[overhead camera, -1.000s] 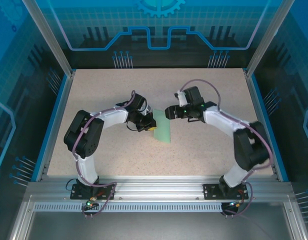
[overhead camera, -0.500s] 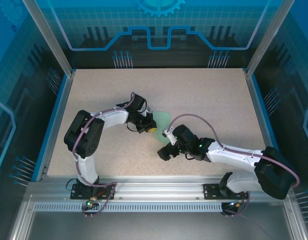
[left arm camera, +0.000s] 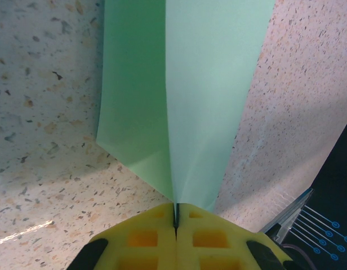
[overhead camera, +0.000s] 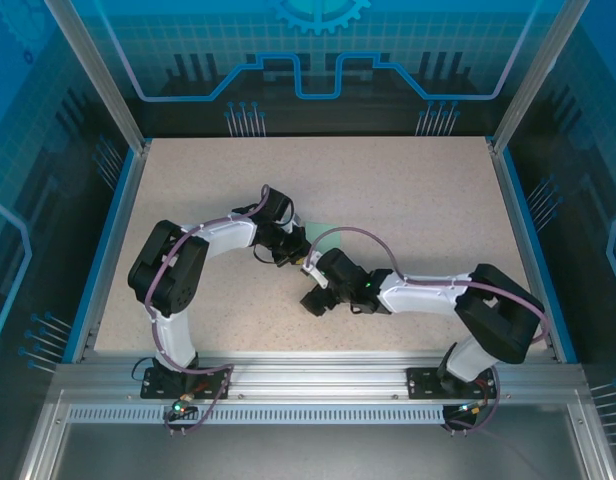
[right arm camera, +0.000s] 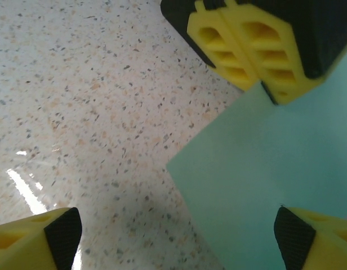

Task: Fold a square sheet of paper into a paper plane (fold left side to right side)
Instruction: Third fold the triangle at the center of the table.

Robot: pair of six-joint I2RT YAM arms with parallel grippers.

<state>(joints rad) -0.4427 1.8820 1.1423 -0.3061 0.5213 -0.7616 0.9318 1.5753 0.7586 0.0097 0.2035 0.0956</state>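
One mint-green square sheet of paper (left arm camera: pixel 185 101), two grippers, mid-table (overhead camera: pixel 408 190). There's the left gripper (left arm camera: pixel 176 222), yellow pads pressed together, pinching the sheet right where its crease ends. And the right gripper (right arm camera: pixel 176 233) hangs over the sheet's near corner, jaws spread wide, holding nothing.

paper (left arm camera: pixel 185 101) on table (overhead camera: pixel 408 190) | left tool (left arm camera: pixel 176 222) on its edge | right tool (right arm camera: pixel 176 236) opposite

Right gripper (overhead camera: pixel 315 299), earlier at the paper's (overhead camera: pixel 311 231) far end, now hovers over its near end, arm (overhead camera: pixel 428 296) stretched leftward.
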